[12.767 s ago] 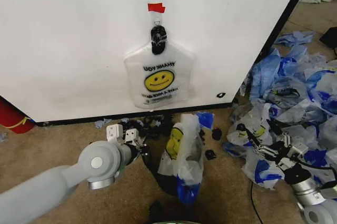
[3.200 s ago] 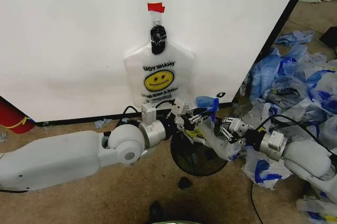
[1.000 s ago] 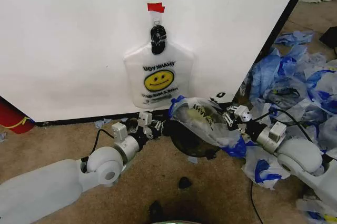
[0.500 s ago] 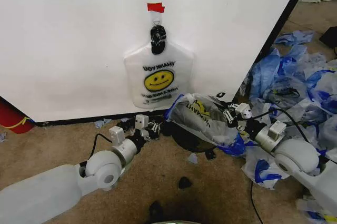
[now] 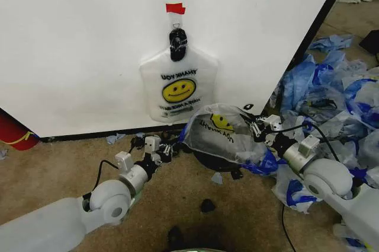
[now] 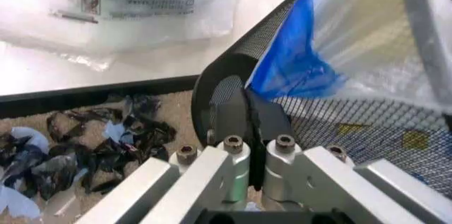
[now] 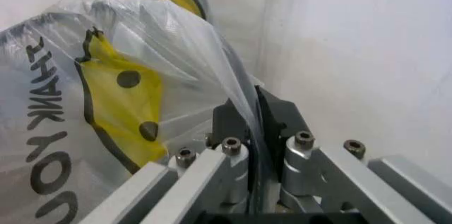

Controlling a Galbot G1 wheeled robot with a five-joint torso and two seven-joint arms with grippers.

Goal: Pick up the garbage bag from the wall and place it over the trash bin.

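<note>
The garbage bag (image 5: 216,130), translucent white with a yellow smiley and black print, drapes over the black wire-mesh trash bin (image 5: 204,156) at the foot of the wall. My right gripper (image 5: 259,128) is shut on the bag's right side. In the right wrist view its pads (image 7: 272,115) pinch the thin plastic (image 7: 106,75). My left gripper (image 5: 164,147) is shut just left of the bin. Its closed pads (image 6: 268,123) sit against the mesh (image 6: 339,123), below the bag's blue handle (image 6: 289,70). A like bag (image 5: 177,86) hangs on the wall from a black clip.
A heap of blue-streaked white bags (image 5: 337,98) covers the floor at the right. A red cylinder (image 5: 12,130) stands at the far left by the wall. Black scraps (image 5: 207,206) lie on the carpet before the bin. Red tape (image 5: 175,8) marks the wall above the clip.
My right gripper has drawn the bag up and toward the wall, spreading it wider over the bin. My left arm has pulled back a little, to the left.
</note>
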